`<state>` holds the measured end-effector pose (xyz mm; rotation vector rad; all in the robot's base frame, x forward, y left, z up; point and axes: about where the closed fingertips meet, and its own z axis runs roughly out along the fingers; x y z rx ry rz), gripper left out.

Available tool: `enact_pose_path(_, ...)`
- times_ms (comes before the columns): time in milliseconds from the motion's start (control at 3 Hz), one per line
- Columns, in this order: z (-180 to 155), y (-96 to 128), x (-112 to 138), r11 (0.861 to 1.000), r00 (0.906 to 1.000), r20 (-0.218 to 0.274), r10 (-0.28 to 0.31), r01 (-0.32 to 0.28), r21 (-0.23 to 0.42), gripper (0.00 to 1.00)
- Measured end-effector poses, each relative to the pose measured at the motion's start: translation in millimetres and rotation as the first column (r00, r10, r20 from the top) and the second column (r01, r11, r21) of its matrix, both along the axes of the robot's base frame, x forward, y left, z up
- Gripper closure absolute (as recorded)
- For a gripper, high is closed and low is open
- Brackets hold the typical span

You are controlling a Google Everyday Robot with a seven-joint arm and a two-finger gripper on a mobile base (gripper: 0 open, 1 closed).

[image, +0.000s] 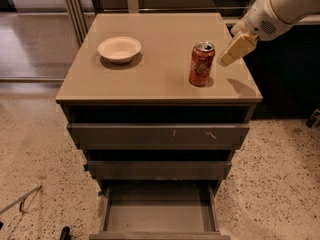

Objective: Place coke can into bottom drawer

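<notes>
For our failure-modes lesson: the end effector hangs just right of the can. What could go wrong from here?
1. The end effector is beside the can, level with its upper half; a sideways nudge could tip it.
2. The can stands toward the cabinet's front edge; knocked over, it might roll off.
3. The bottom drawer is low and shallow; a high release could bounce the can out.

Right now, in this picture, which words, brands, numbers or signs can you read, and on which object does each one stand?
coke can: white script on its red side, too blurred to read letter by letter.
bowl: no text.
bottom drawer, open: no text.
gripper, hovering just right of the coke can: no text.
Nothing else readable.
</notes>
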<state>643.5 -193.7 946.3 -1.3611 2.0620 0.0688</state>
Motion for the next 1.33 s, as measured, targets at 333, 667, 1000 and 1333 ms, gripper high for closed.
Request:
enact_pose_path(333, -10.6, 8.6, 12.1, 0.999, 0.9999, -0.013, -0.002, 0.002, 0.036, 0.05)
enact_pose_path(667, -22.6, 22.9, 24.6, 0.997, 0.9994, -0.034, 0.006, -0.003, 0.078, 0.07)
enact_pose_path(1000, -32.6, 41.6, 34.2, 0.993, 0.9981, -0.056, 0.026, -0.019, 0.121, 0.12)
enact_pose_path(1333, -44.7, 56.2, 41.8, 0.988, 0.9961, -0.078, 0.040, -0.028, 0.154, 0.12)
